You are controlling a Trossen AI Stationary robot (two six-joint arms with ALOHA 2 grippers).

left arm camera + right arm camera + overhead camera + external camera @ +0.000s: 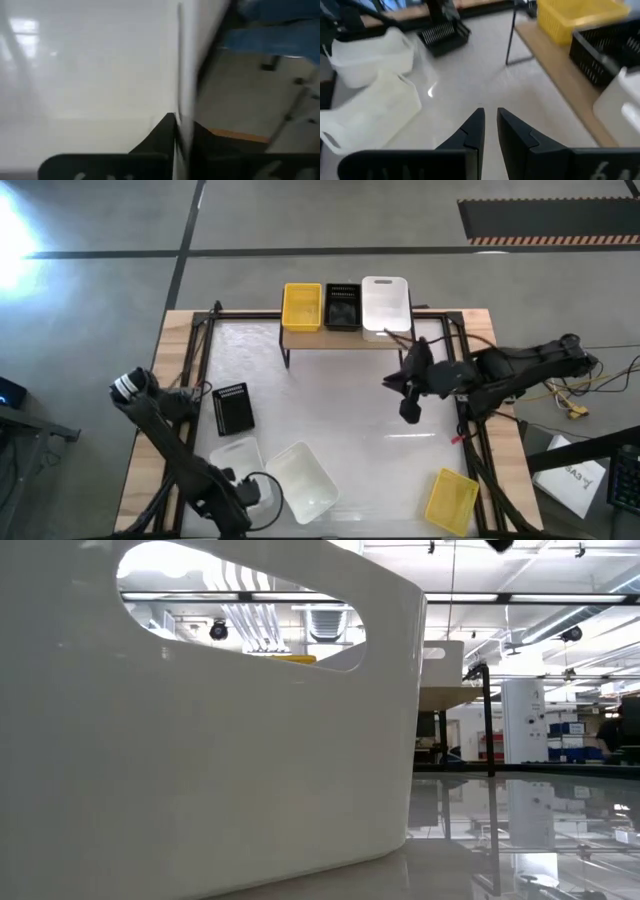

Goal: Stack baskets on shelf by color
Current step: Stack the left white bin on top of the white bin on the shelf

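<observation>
On the shelf: a yellow basket, a black basket and a white basket sit in a row, just beyond the right gripper.
Right gripper: over the bare table in front of the shelf, fingers nearly pressed together, empty.
Left gripper: at the table's near edge, pinching the rim of a white basket on the table.
Beside the left gripper: another white basket; a black slotted basket lies farther off.
Near the table's right corner: a second yellow basket, well apart from both grippers.
</observation>
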